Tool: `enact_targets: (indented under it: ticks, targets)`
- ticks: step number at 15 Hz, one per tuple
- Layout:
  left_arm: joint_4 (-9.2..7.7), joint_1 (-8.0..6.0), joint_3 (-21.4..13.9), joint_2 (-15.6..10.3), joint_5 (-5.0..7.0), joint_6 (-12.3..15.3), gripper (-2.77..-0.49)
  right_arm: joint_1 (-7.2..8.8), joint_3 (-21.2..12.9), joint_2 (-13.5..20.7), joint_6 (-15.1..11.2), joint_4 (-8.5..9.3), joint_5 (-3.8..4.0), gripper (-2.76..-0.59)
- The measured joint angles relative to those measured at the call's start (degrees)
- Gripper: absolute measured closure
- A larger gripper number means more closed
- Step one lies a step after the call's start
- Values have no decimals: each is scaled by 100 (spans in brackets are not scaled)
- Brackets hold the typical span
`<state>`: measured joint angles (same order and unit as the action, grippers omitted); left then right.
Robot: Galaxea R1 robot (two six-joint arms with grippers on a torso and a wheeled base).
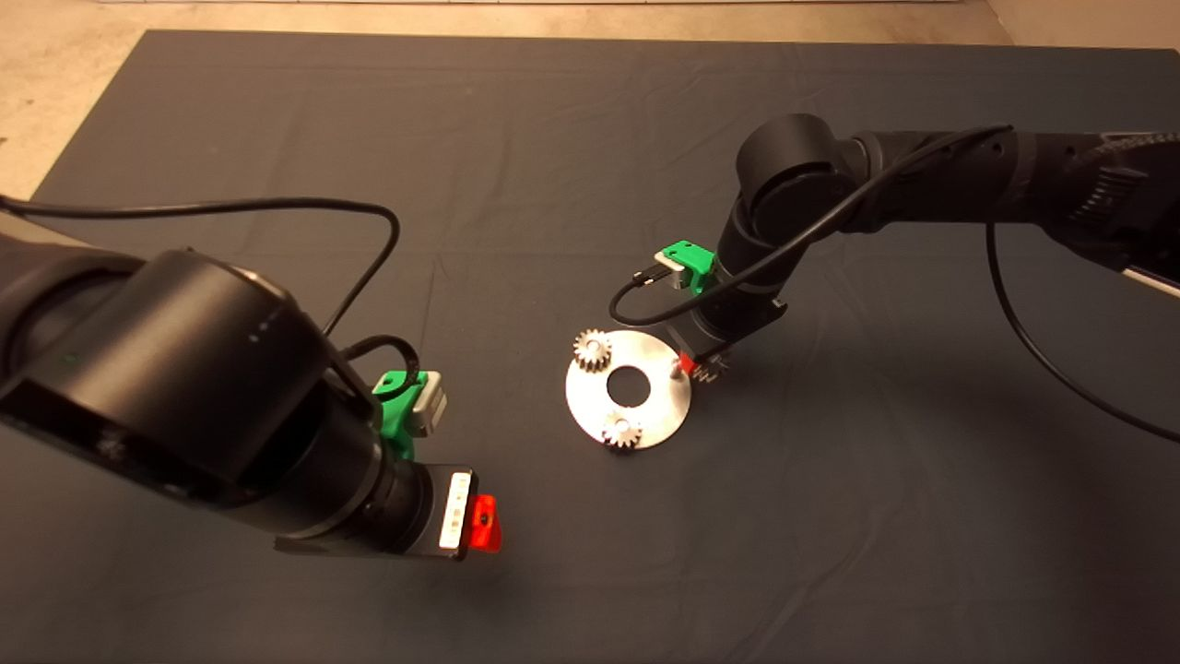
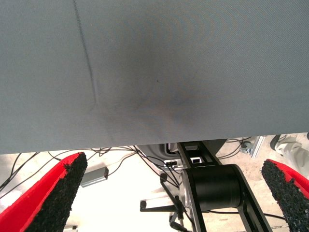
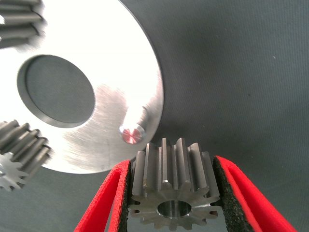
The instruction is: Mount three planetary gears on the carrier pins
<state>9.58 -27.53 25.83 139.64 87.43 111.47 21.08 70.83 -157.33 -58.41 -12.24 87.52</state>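
While no writing shows, right tool grips gear beside bare pin.

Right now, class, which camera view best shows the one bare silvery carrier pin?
The right wrist view: the bare silvery carrier pin stands clear beside the gripped gear. The head view shows it tiny; the left wrist view misses it.

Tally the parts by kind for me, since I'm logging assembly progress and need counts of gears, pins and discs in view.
Planetary gears: 3, two seated, one in the right gripper
Bare carrier pin: 1
Carrier disc: 1
Total: 5
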Motion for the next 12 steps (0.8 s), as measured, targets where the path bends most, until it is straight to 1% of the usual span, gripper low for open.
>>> enact_targets:
  ticks: [3, 4, 6, 8, 12]
  targets:
    - [-2, 0, -23, 0, 2, 38, -262, 70, 72, -63, 3, 0, -4, -107]
    - [0, 0, -34, 0, 4, 62, -262, 100, 140, -112, 4, 0, 11, -107]
    - [-2, 0, -56, 0, 2, 127, -262, 100, 252, -223, 7, -2, 16, -107]
    - [-2, 0, -64, 0, 2, 167, -262, 100, 326, -322, 12, 0, -1, -107]
    - [-2, 0, -102, 0, 2, 227, -262, 100, 401, -350, 26, 0, 5, -107]
